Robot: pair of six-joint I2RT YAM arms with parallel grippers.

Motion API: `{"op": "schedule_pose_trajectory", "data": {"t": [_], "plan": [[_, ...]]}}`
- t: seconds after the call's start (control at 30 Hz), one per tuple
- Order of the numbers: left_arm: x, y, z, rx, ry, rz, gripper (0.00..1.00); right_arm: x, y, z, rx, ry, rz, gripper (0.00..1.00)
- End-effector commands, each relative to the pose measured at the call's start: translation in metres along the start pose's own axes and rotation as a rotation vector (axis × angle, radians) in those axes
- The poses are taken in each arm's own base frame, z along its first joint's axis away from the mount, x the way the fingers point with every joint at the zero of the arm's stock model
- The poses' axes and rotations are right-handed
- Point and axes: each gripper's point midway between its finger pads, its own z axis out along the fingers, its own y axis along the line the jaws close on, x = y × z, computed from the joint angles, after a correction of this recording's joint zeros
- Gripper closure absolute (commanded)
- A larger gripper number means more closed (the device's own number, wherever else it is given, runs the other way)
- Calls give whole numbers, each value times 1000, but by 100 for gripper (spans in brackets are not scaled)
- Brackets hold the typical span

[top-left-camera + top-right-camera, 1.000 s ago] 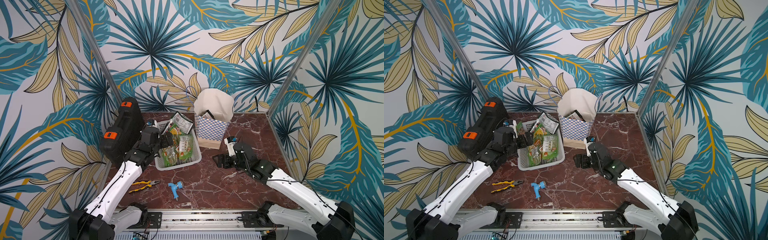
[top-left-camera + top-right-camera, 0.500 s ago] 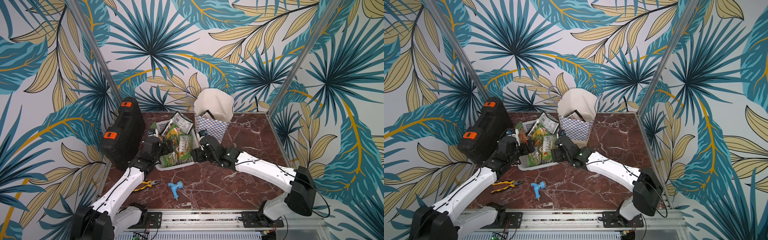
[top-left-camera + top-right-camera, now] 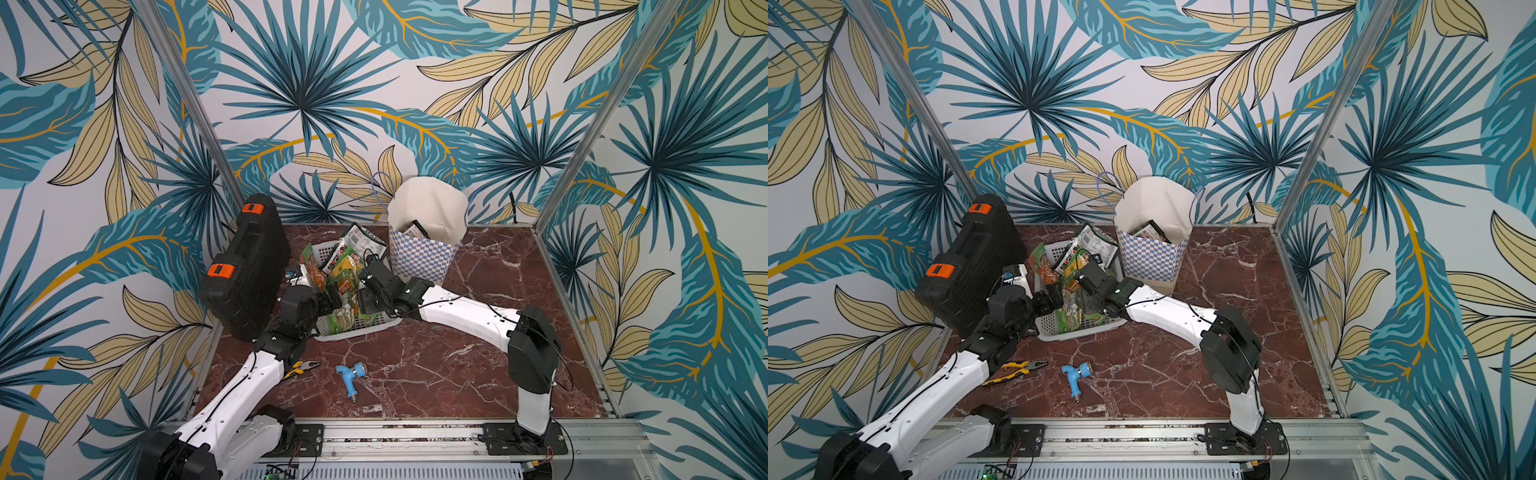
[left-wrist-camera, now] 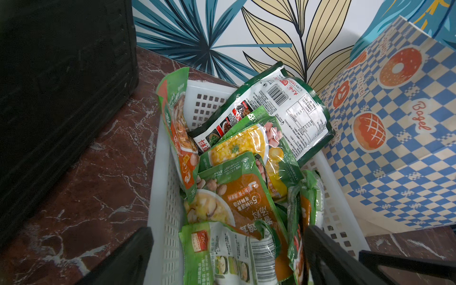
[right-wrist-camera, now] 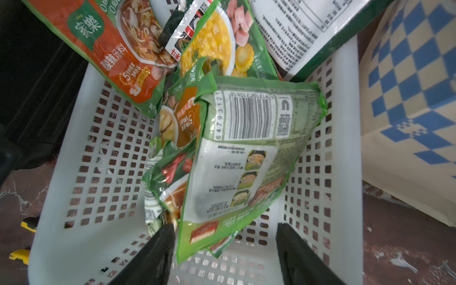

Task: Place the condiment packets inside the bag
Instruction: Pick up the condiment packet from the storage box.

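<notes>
Farthest left, the left gripper (image 4: pixel 227 229) hangs over the near end of the white basket (image 4: pixel 158 153). Its jaws are spread wide and grip nothing. Its best course, I judge, is to hold off, since both tools crowd the same small pile. In the basket the condiment packets (image 4: pixel 246 153) lie heaped and overlapping, with some propped against the walls. A grab into the middle would likely lift two at once. The step in hand looks like a pick by the right gripper (image 5: pixel 224 225). Its jaws stand apart and straddle the lower corner of a green barcode packet (image 5: pixel 246 160) that lies tilted on top of the heap. One finger (image 5: pixel 158 246) is just beside the packet's edge and the other is well clear of it, so there is no pinch yet. To do this well, the gripper should close on that free corner alone. It should seat deep enough that the slick film cannot slide out, then lift straight up past the basket's rim before swinging across. Farthest right, just beside the basket, the bag (image 3: pixel 419 257) stands upright with its mouth open, and one dark packet (image 3: pixel 413 230) already shows inside. The carry should pass high over the bag's soft rim, so that the paper neither folds in nor tips.
</notes>
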Motion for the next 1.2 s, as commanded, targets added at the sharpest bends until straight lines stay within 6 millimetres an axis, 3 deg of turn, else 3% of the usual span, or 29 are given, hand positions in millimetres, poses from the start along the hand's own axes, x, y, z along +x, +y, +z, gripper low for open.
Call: {"op": "schedule_pose_trajectory", "data": {"t": [0.0, 0.2, 0.33, 0.5, 0.73, 0.97, 1.17], "plan": [[-1, 4, -1, -4, -27, -22, 0, 10, -4, 13, 58, 45, -8, 30], [1, 6, 2, -11, -24, -23, 0, 19, -10, 35, 129, 85, -34, 29], [3, 7, 2, -16, -21, -21, 0, 20, -17, 34, 175, 87, -46, 48], [5, 5, 5, -8, -13, -25, 0, 8, -13, 12, 146, 47, -42, 61], [8, 3, 7, 5, 0, -30, 0, -5, -20, -22, 139, -14, -31, 100], [13, -11, 14, 77, 30, -21, 0, -19, -25, -55, 114, -82, -55, 100], [25, -34, 24, 182, 110, -5, 0, -58, -15, -115, 12, -213, -83, 100]]}}
